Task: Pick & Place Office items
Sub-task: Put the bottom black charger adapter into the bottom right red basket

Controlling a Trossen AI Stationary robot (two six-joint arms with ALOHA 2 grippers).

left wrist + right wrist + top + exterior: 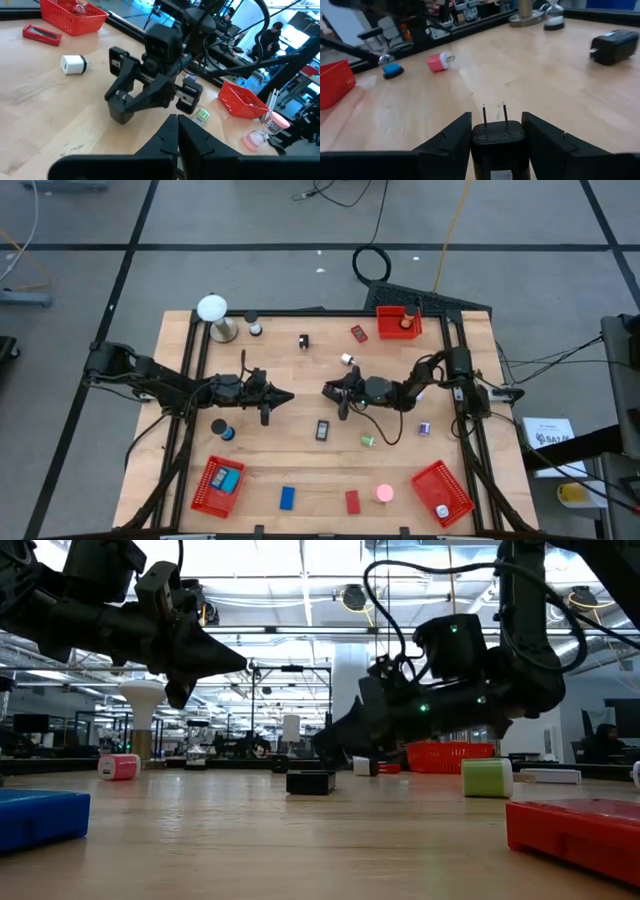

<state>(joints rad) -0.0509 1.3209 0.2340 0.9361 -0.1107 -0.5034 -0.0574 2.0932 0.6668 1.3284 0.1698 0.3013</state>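
- Right gripper [497,132] grips a black charger [499,145] between its fingers, prongs pointing forward, above the middle of the table [300,470].
- Just ahead of it, the left gripper [287,396] hangs tip to tip with it, fingers shut on nothing.
- Below and nearer the front edge lie a black block [322,430] and a green charger [367,441].
- Behind the right gripper sit a white plug [347,360] and a small red piece [358,333].
- Farther back on its side stands a red basket [398,326].
- Along the front edge, far from both grippers: blue block [287,498], red block [352,502], pink round piece [384,493].
- Two more red baskets [219,485] hold the front corners.
- Past the left gripper, a white ball on a stand [213,311] marks the far corner.
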